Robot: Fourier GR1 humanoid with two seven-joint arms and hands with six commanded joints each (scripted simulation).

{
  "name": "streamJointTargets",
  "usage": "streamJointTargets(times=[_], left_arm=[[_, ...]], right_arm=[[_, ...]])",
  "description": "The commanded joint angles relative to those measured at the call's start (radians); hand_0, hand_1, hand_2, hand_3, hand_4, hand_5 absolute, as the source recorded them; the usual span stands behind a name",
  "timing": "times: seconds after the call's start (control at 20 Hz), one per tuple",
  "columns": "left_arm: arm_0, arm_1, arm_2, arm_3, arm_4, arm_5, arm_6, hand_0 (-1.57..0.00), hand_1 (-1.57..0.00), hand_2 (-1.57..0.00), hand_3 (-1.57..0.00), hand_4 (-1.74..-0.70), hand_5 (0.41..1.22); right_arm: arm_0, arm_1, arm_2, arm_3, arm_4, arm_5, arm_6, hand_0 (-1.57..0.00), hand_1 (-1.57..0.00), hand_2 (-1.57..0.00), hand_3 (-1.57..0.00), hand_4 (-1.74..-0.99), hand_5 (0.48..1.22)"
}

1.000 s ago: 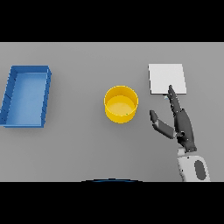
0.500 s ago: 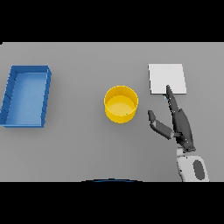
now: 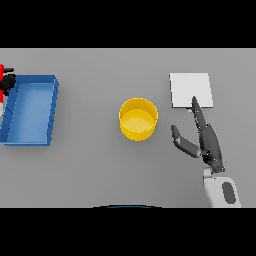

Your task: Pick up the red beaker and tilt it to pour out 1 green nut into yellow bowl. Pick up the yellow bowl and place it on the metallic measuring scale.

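Bowl (image 3: 138,119) sits mid-table, just left of R hand (image 3: 206,141); scale (image 3: 190,90) up-right of bowl, under R fingertips. R hand open, fingers straight, thumb splayed toward bowl, holding nothing. Beaker (image 3: 2,70) barely visible far left of bowl, dark shape beside it, maybe L hand.

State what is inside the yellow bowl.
The yellow bowl shows only its own yellow floor; no green nut is visible in it. Nothing covers its inside.
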Motion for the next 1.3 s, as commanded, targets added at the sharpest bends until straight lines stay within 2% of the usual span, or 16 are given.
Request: streamJointTargets(times=[0.0,0.1,0.15,0.2,0.25,0.3,0.4,0.5,0.55,0.65,0.8,0.9,1.0,1.1,1.15,1.25], left_arm=[[0.018,0.006,-0.013,-0.034,0.010,0.009,0.015,-1.57,-1.57,-1.57,-1.38,-1.74,1.076],[0.058,0.031,-0.031,-0.087,0.062,-0.015,0.030,-1.57,-1.57,-1.57,-1.37,-1.73,0.955],[0.061,0.048,-0.059,-0.104,0.089,-0.039,0.030,-1.57,-1.57,-1.57,-1.41,-1.66,0.888],[0.068,0.060,-0.068,-0.136,0.106,-0.058,0.012,-1.57,-1.57,-1.57,-1.37,-1.49,0.827],[0.070,0.088,-0.084,-0.170,0.101,-0.102,-0.001,-1.57,-1.54,-1.49,-1.24,-1.31,0.774],[0.084,0.109,-0.093,-0.202,0.103,-0.140,-0.028,-1.50,-1.38,-1.31,-1.10,-1.15,0.740],[0.120,0.128,-0.081,-0.225,0.149,-0.220,-0.076,-1.00,-0.88,-0.84,-0.71,-0.93,0.697],[0.126,0.142,-0.078,-0.232,0.168,-0.261,-0.077,-0.64,-0.56,-0.54,-0.45,-0.82,0.667],[0.116,0.154,-0.100,-0.233,0.139,-0.276,-0.064,-0.51,-0.45,-0.43,-0.36,-0.78,0.656],[0.111,0.148,-0.120,-0.220,0.110,-0.275,-0.067,-0.33,-0.29,-0.27,-0.23,-0.75,0.647],[0.081,0.102,-0.131,-0.147,0.074,-0.259,-0.091,-0.17,-0.15,-0.14,-0.12,-0.72,0.647],[0.076,0.107,-0.130,-0.152,0.062,-0.237,-0.089,-0.11,-0.09,-0.09,-0.08,-0.71,0.647],[0.075,0.093,-0.126,-0.145,0.053,-0.207,-0.114,-0.07,-0.06,-0.06,-0.05,-0.71,0.658],[0.083,0.094,-0.107,-0.142,0.058,-0.190,-0.166,-0.04,-0.04,-0.04,-0.03,-0.71,0.674],[0.082,0.097,-0.108,-0.149,0.056,-0.184,-0.163,-0.03,-0.03,-0.03,-0.02,-0.71,0.679],[0.082,0.096,-0.112,-0.159,0.049,-0.172,-0.162,-0.02,-0.02,-0.02,-0.01,-0.71,0.689]], right_arm=[[0.012,0.011,0.013,-0.005,0.006,0.000,-0.004,0.00,0.00,0.00,0.00,-1.170,0.683],[0.026,0.007,0.014,-0.023,0.007,0.001,-0.007,0.00,0.00,0.00,0.00,-1.168,0.679],[0.025,0.012,0.018,-0.017,0.011,-0.001,0.003,0.00,0.00,0.00,0.00,-1.165,0.678],[0.023,0.014,0.019,-0.013,0.017,-0.006,0.006,0.00,0.00,0.00,0.00,-1.165,0.675],[0.026,0.003,0.008,-0.012,0.014,-0.009,0.002,0.00,0.00,0.00,0.00,-1.163,0.671],[0.006,0.003,0.005,-0.007,0.007,-0.005,0.013,0.00,0.00,0.00,0.00,-1.159,0.669],[0.018,0.001,0.011,-0.006,0.009,0.000,-0.012,0.00,0.00,0.00,0.00,-1.162,0.671],[0.007,0.003,0.007,0.016,0.008,-0.002,-0.013,0.00,0.00,0.00,0.00,-1.151,0.677],[0.013,-0.001,0.009,0.005,0.010,-0.001,-0.026,0.00,0.00,0.00,0.00,-1.147,0.680],[0.008,-0.006,0.009,-0.013,0.002,0.008,-0.010,0.00,0.00,0.00,0.00,-1.148,0.688],[0.019,-0.002,0.016,-0.012,0.016,0.002,-0.001,0.00,0.00,0.00,0.00,-1.164,0.688],[0.029,-0.002,0.019,-0.020,0.020,0.000,-0.010,0.00,0.00,0.00,0.00,-1.176,0.688],[0.023,0.005,0.029,-0.019,0.053,-0.020,0.041,0.00,0.00,0.00,0.00,-1.175,0.672],[0.014,-0.018,0.055,-0.035,0.093,-0.006,0.045,0.00,0.00,0.00,0.00,-1.146,0.691],[-0.007,-0.037,0.064,-0.028,0.103,0.013,0.032,0.00,0.00,0.00,0.00,-1.132,0.703],[-0.044,-0.103,0.087,-0.013,0.133,0.075,0.021,0.00,0.00,0.00,0.00,-1.153,0.728]])
